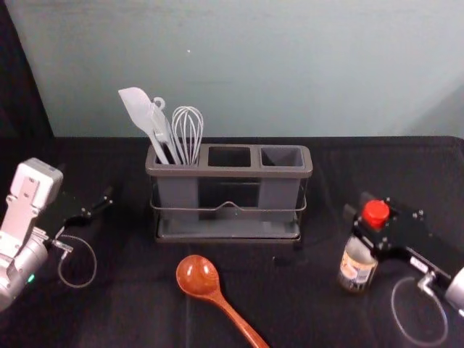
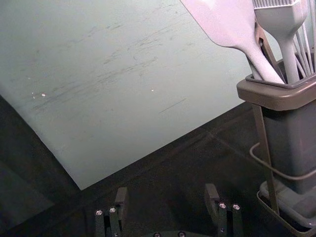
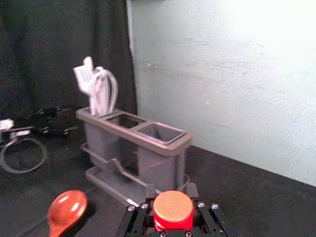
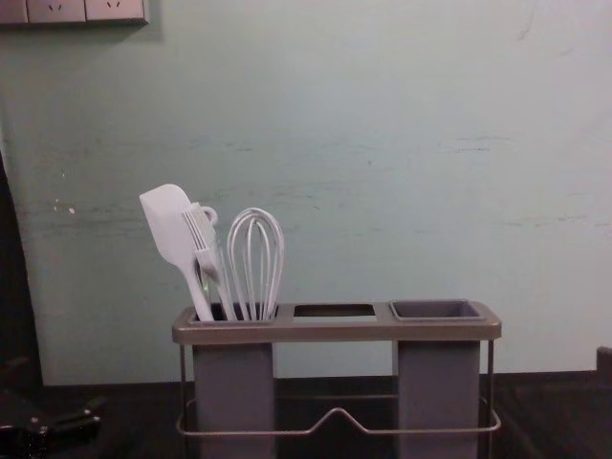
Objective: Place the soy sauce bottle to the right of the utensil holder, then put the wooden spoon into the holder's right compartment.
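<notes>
My right gripper (image 1: 368, 222) is shut on the soy sauce bottle (image 1: 357, 267) near its red cap, right of the utensil holder (image 1: 228, 172) and nearer the front. In the right wrist view, the bottle's red cap (image 3: 173, 210) sits between the fingertips of that gripper (image 3: 172, 197). The wooden spoon (image 1: 197, 276) lies in front of the holder, bowl toward it. White utensils (image 1: 148, 119) fill the left compartment; the middle and right compartments (image 1: 282, 156) hold nothing. At the left, my left gripper (image 1: 100, 206) is idle; in its wrist view this gripper (image 2: 167, 200) is open.
A pale wall (image 1: 290, 65) rises behind the black-covered table (image 1: 130, 312). Thin cables loop beside both wrists. The holder's wire rail (image 4: 335, 413) runs along its front, and wall sockets (image 4: 72, 10) show high at the left.
</notes>
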You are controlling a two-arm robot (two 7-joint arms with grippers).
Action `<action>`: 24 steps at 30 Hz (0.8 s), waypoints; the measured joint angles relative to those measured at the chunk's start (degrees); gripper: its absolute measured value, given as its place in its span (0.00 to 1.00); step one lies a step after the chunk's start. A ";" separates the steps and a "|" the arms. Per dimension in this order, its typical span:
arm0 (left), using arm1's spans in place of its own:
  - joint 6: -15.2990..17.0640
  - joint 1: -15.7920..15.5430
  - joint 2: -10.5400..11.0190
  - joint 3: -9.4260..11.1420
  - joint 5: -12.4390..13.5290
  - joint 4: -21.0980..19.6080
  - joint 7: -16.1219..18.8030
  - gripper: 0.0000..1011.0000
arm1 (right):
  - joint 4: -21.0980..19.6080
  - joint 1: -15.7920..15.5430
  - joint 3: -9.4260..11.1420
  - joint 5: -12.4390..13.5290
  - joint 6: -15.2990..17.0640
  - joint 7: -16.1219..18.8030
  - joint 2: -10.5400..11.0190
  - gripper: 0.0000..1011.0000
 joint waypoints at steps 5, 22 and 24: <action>0.00 0.00 0.00 0.00 0.00 0.00 0.00 1.00 | 3.55 3.56 0.04 0.51 0.97 0.45 -1.87 0.38; 0.00 0.00 0.00 0.00 0.00 0.00 0.00 1.00 | 15.20 16.73 -3.31 0.55 2.11 3.80 -6.84 0.38; 0.00 0.00 0.00 0.00 0.00 0.00 0.00 1.00 | 16.06 17.70 -3.72 0.25 2.09 3.92 -7.21 0.38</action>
